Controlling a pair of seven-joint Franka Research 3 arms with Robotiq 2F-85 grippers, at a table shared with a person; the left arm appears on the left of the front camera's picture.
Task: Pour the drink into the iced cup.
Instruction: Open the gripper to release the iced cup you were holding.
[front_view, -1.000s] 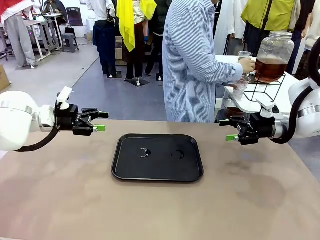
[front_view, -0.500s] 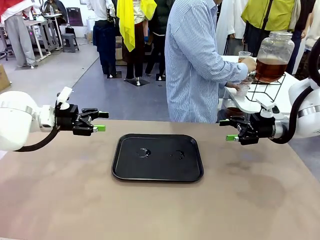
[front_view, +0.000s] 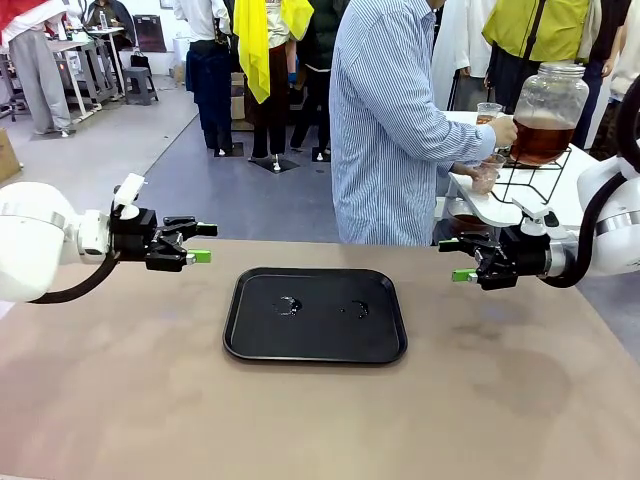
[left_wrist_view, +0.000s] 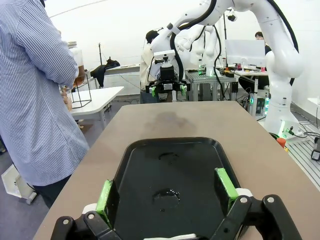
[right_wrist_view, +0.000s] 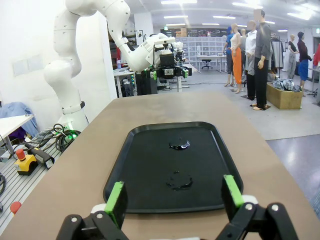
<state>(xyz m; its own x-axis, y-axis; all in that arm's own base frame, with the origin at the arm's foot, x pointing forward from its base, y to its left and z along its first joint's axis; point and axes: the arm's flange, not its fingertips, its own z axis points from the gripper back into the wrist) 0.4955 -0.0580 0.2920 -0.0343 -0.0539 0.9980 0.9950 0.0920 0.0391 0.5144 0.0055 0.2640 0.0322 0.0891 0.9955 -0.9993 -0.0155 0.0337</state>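
The drink (front_view: 538, 138) is amber liquid in a big lidded glass jar (front_view: 548, 92) on a wire stand at the far right, on a white side table. A person in a striped shirt (front_view: 390, 120) has one hand at the jar and holds a clear cup (front_view: 487, 174) low beside it with the other. A second clear cup (front_view: 489, 108) shows behind that hand. Which of them is the iced cup is too small to tell. My left gripper (front_view: 203, 243) (left_wrist_view: 167, 192) hovers open left of the black tray (front_view: 250, 340). My right gripper (front_view: 453, 259) (right_wrist_view: 174, 200) hovers open to its right.
The tray (left_wrist_view: 200, 155) (right_wrist_view: 145, 165) lies mid-table with two small wet patches (front_view: 288, 305) on it. Brown tabletop surrounds it. The white side table (front_view: 480, 205) stands beyond the far right corner. Other people stand farther back.
The person has shifted slightly right and moved the lower cup closer to the jar's stand. Both grippers have stayed where they were, open.
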